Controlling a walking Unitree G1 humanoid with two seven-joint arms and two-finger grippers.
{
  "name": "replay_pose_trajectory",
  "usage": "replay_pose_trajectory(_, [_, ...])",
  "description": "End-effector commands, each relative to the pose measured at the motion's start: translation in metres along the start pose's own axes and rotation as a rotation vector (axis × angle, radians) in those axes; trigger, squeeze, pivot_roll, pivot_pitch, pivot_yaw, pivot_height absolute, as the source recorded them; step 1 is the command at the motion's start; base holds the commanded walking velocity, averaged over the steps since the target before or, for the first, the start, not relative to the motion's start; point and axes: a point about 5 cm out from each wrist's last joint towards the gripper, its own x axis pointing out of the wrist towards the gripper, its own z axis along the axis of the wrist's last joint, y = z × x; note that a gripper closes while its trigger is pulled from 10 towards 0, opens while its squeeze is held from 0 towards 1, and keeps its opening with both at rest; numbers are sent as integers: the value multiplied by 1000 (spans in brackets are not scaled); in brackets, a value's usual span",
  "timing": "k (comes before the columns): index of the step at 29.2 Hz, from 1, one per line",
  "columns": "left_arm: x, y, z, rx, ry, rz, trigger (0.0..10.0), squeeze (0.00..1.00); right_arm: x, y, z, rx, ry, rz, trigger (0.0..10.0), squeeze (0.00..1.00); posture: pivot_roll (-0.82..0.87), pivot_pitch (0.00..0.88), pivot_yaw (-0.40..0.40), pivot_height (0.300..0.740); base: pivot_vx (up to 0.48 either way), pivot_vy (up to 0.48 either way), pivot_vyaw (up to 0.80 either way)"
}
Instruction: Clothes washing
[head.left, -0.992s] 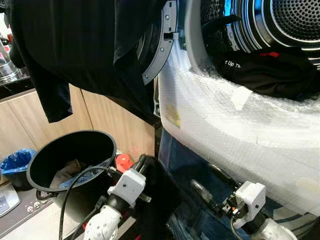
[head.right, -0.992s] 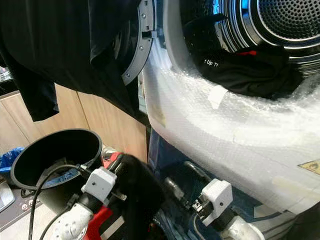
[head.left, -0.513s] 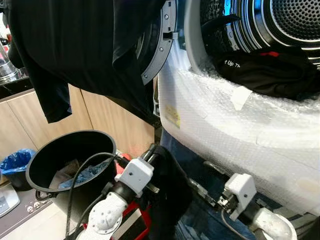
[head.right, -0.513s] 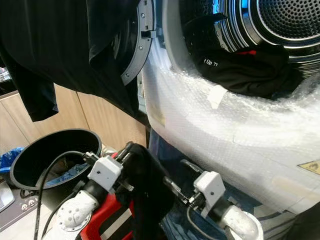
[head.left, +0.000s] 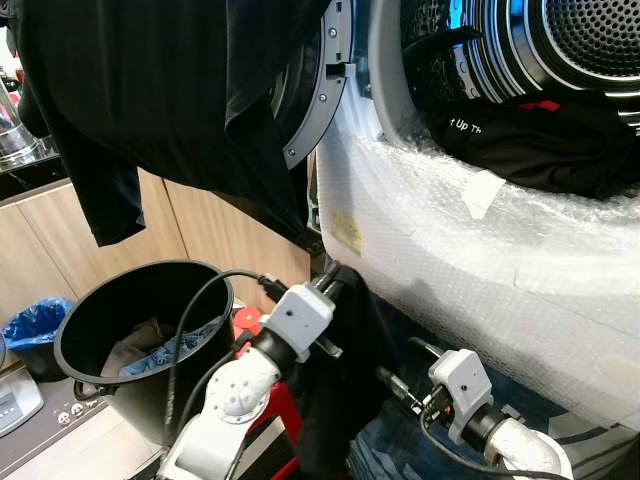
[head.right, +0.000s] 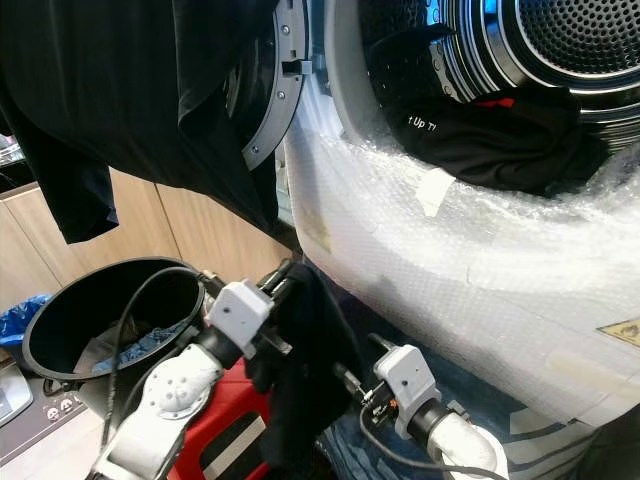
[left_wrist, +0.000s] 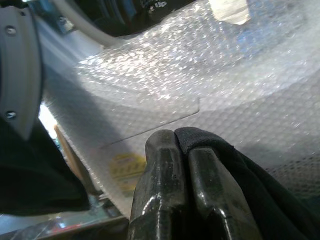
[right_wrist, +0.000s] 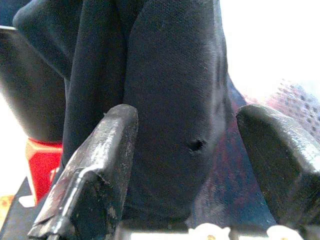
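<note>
Black cloth hangs from the left gripper (head.left: 335, 283) in the head camera's view: a dark limp garment (head.left: 345, 390) pinched at its top edge and trailing down in front of the bubble-wrapped white front of the washing machine (head.left: 470, 260), just below the open drum mouth where another black garment with white lettering (head.left: 530, 140) already lies. Beside the arm stands a round black laundry bucket (head.left: 140, 320) with a few clothes left in it, and a black shirt (head.left: 170, 100) is draped over the open round machine door (head.left: 320, 90). The right gripper (head.left: 395, 383) sits low and close to the hanging cloth. From the left wrist, the two fingers (left_wrist: 160, 190) press tight together with a fold of the dark fabric caught at their tips, the bubble wrap close ahead. From the right wrist, the fingers (right_wrist: 100, 165) stand wide apart with the same dark cloth hanging between and beyond them, not gripped. To my eye, the load needs lifting clear over the padded lip before release; the trailing hem could snag there, so the free claw might well gather the lower part first.
</note>
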Motion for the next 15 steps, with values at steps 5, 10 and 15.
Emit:
replay_pose_trajectory(5, [18, -3, 6, 2, -58, -11, 10000, 0, 8, 3, 3, 39, 9, -35, 10000, 0, -91, 0, 57, 740, 0, 0, 0])
replay_pose_trajectory(10, [33, -8, 9, -3, -89, -34, 10000, 0, 11, 8, 9, 97, -21, -35, 10000, 0, -104, 0, 63, 740, 0, 0, 0])
replay_pose_trajectory(15, [46, -14, 18, -16, -136, -56, 10000, 0, 15, 7, 14, 137, -35, -75, 10000, 0, -112, 0, 73, 740, 0, 0, 0])
